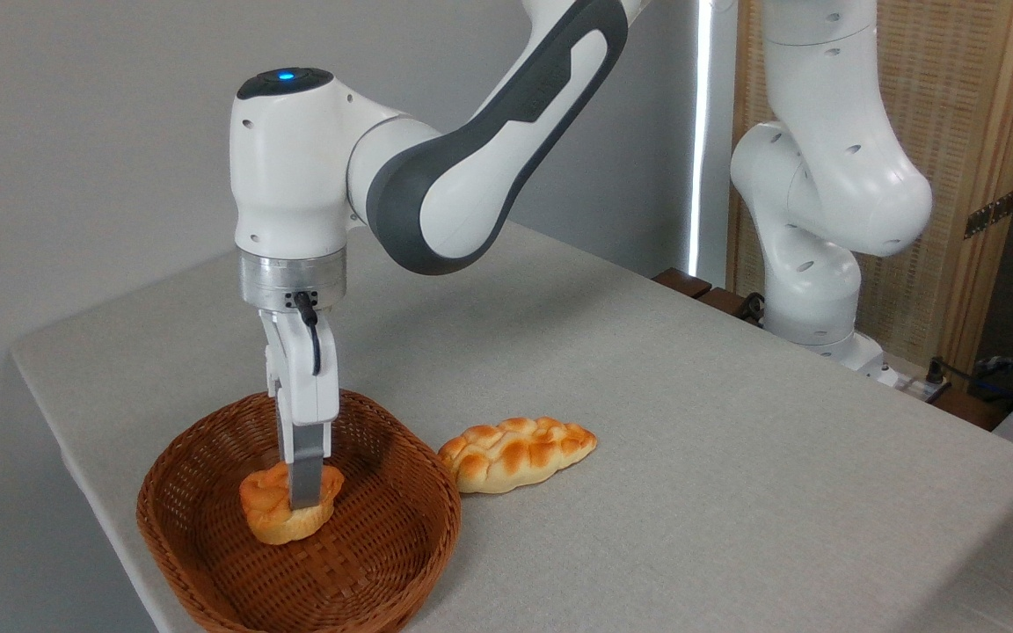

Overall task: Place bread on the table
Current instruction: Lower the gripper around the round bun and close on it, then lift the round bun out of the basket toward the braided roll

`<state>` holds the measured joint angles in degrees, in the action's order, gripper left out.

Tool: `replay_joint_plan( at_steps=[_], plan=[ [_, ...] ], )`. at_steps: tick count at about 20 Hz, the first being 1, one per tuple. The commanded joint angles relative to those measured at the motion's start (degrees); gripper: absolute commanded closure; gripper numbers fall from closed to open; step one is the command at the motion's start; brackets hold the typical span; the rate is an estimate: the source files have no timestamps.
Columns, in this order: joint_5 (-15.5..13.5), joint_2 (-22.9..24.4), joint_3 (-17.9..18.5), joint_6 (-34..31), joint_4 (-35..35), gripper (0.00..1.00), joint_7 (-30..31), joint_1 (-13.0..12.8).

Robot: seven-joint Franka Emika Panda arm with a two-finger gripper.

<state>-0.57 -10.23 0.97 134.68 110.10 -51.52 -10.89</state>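
Observation:
The bread (267, 517), a small orange-golden bun, sits inside the brown wicker basket (441, 514) near the table's front left corner. My gripper (300, 503) points straight down into the basket and is shut on the bread. The near finger (306, 482) lies across the bun's front; the far finger is hidden behind it. The bun looks pinched and tilts slightly, its underside still close to the basket floor. The table (691, 422) has a light grey cloth-like top.
A longer pale braided loaf (517, 453) lies on the table just right of the basket, touching its rim. The arm's white base (810, 290) stands at the far right edge. A wooden screen and cables are behind it.

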Motion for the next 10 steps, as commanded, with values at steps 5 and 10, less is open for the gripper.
replay_joint_plan(
  at_steps=[5, 10],
  plan=[
    [-0.92, 2.57, 0.87, 0.41, -0.41, 0.53, -1.21, 0.26],
    [-1.02, 7.05, 2.1, -6.44, -0.59, 0.53, -1.21, 0.35]
  ],
)
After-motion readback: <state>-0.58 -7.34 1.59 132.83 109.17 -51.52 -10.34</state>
